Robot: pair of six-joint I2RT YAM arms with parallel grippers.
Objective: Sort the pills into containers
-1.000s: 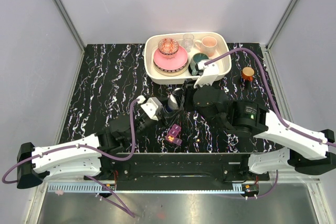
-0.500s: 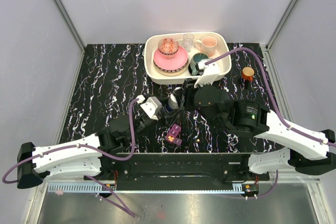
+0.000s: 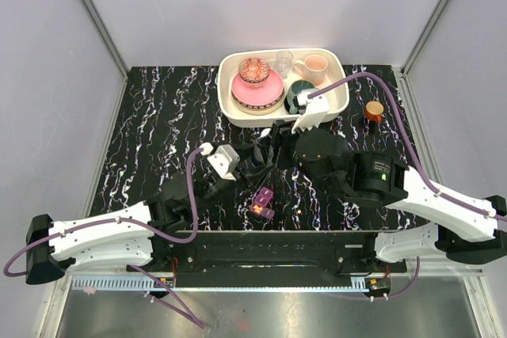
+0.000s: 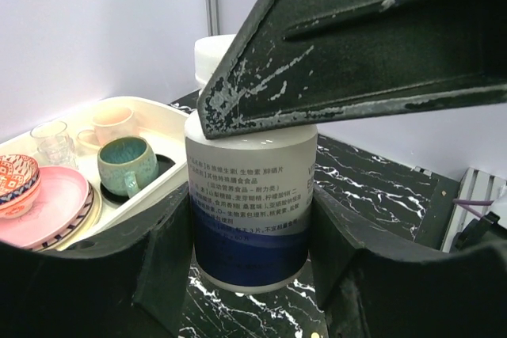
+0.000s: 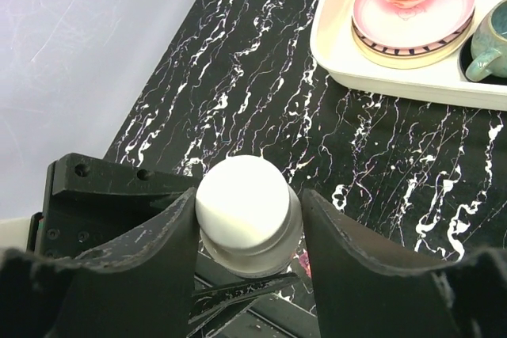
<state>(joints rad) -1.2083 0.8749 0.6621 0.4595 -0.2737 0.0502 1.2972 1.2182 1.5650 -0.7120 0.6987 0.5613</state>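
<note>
Left gripper (image 4: 252,235) clamped on the body of a white bottle (image 4: 252,164) with a blue label, holding it upright over the black marbled table (image 3: 158,132), in front of the cream tray (image 3: 341,104). Right gripper (image 5: 249,223) straddles the bottle's white cap (image 5: 242,195), one finger close on each side; can't tell if they press on it or stand just clear. Purple pill box (image 3: 262,203) lies on the table near the front edge, between the two arms. Orange pills (image 3: 258,209) show inside it, can't tell which compartment.
</note>
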